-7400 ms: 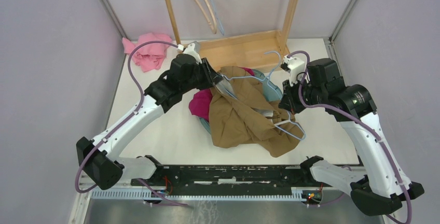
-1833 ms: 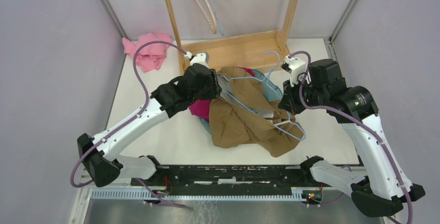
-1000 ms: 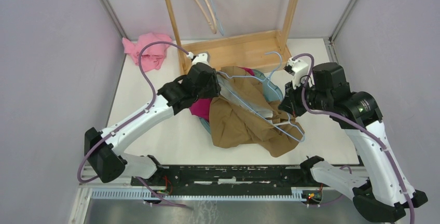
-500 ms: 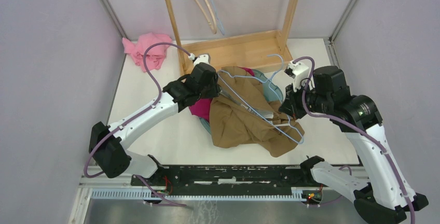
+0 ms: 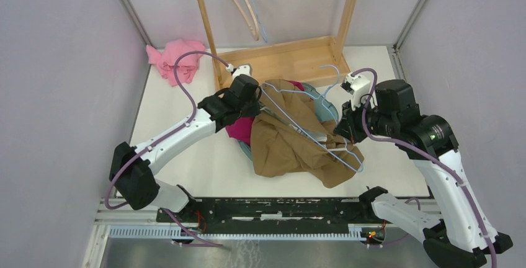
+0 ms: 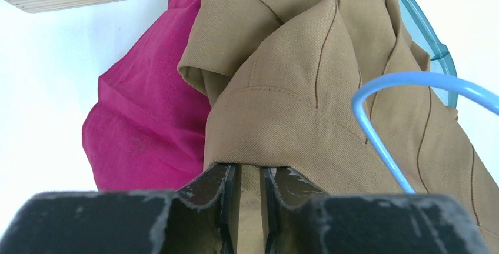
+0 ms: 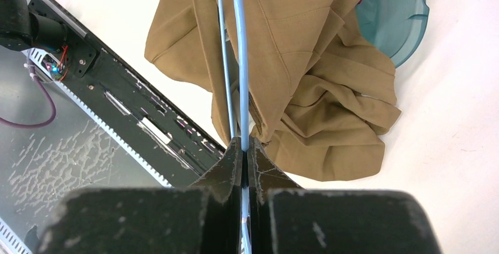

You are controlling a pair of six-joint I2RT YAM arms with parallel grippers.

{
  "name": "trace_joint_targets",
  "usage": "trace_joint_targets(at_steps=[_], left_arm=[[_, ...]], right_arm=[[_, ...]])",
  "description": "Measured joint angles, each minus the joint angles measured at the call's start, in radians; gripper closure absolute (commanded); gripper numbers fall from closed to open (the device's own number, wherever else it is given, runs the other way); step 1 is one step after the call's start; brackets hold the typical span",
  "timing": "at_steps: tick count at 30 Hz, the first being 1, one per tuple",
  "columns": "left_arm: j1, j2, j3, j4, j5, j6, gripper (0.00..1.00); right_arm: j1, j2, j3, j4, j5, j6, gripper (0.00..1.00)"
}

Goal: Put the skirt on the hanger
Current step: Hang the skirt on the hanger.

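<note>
Right gripper (image 7: 243, 147), mine, is pressed together on the wire of the light-blue hanger (image 7: 240, 60), which lies slanted across the top of the tan skirt (image 7: 306, 60). My left gripper (image 6: 247, 177) is closing its fingers on a fold of the skirt's edge, just beside the hanger's curved end. The skirt lies heaped on the white table (image 5: 198, 162), its near part spilling toward my bases and its far part draped over the teal tub (image 7: 403, 24). Inside the tub a magenta garment (image 6: 147, 119) is bunched under the skirt and bulges out on my left; what else the tub holds is hidden. Beyond it stands the wooden rack base (image 5: 285, 60), and a pink cloth (image 5: 177, 63) sits crumpled in the far left corner, well apart.
</note>
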Motion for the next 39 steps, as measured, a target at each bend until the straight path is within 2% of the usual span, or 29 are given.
trace_joint_targets(at_steps=[7,18,39], left_arm=[[0.014,0.005,0.000,0.001,0.008,0.000,0.93],[0.092,-0.042,0.002,-0.001,0.095,0.000,0.94],[0.250,-0.057,0.023,0.076,0.485,-0.036,0.90]], right_arm=[[0.000,-0.004,0.000,0.000,0.001,0.002,0.99],[0.000,-0.006,0.000,0.000,0.002,0.003,0.99],[0.000,-0.008,0.000,-0.004,-0.027,0.002,0.99]])
